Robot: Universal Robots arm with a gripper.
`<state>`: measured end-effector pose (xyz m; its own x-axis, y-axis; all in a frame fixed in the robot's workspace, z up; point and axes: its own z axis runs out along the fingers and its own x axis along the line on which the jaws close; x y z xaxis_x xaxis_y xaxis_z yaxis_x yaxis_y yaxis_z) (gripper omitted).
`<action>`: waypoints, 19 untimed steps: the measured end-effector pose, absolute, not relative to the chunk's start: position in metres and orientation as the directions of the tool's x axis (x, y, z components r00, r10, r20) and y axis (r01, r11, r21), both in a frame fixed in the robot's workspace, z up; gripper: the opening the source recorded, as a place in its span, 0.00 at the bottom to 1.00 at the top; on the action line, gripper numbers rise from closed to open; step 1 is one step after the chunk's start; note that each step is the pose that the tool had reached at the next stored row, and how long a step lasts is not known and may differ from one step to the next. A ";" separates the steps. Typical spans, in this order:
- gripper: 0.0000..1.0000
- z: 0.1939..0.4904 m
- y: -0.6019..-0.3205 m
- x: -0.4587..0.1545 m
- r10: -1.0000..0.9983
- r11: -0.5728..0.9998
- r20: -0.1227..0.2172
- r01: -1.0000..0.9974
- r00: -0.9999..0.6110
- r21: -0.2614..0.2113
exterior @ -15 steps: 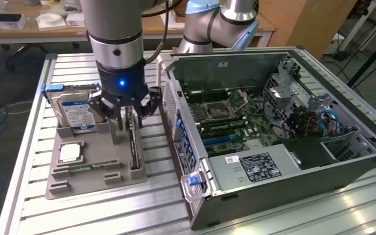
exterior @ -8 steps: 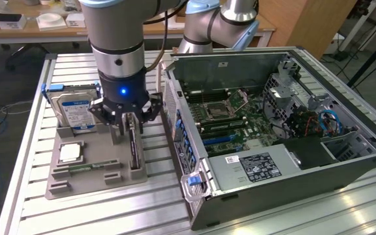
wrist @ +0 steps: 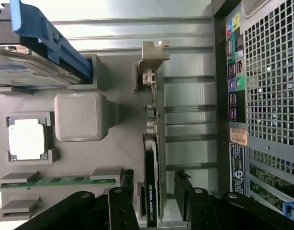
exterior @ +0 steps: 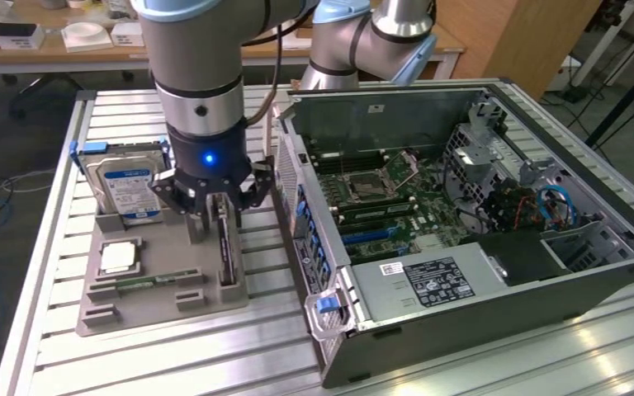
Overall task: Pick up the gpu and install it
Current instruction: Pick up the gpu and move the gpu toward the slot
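Observation:
The gpu (exterior: 227,247) is a thin black card standing on edge in a slot of the grey holder tray (exterior: 146,313), at the side nearest the computer case. Its silver bracket (wrist: 154,55) points away from the wrist. My gripper (exterior: 220,206) hangs right over the card, open, with one finger on each side of it. In the wrist view the gpu (wrist: 153,163) runs between the two black fingers (wrist: 186,189) of the gripper (wrist: 154,177), with a small gap on both sides. Nothing is gripped.
The tray also holds a hard drive (exterior: 128,186) with a blue-white label, a processor (exterior: 119,257) and a green memory stick (exterior: 146,283). The open computer case (exterior: 461,231) lies close beside the tray on the exterior view's right, motherboard exposed. A slatted metal table (exterior: 185,363) carries everything.

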<state>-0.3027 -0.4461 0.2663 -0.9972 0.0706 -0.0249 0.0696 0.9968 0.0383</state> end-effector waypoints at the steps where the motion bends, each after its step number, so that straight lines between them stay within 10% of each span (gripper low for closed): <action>1: 0.47 0.265 -0.446 -0.303 0.071 0.997 -0.025 0.070 -0.997 0.038; 19: 0.47 0.233 -0.446 -0.303 0.071 0.997 -0.025 0.070 -0.997 0.038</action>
<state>-0.3034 -0.4462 0.2326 -0.9972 0.0706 -0.0249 0.0696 0.9969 0.0379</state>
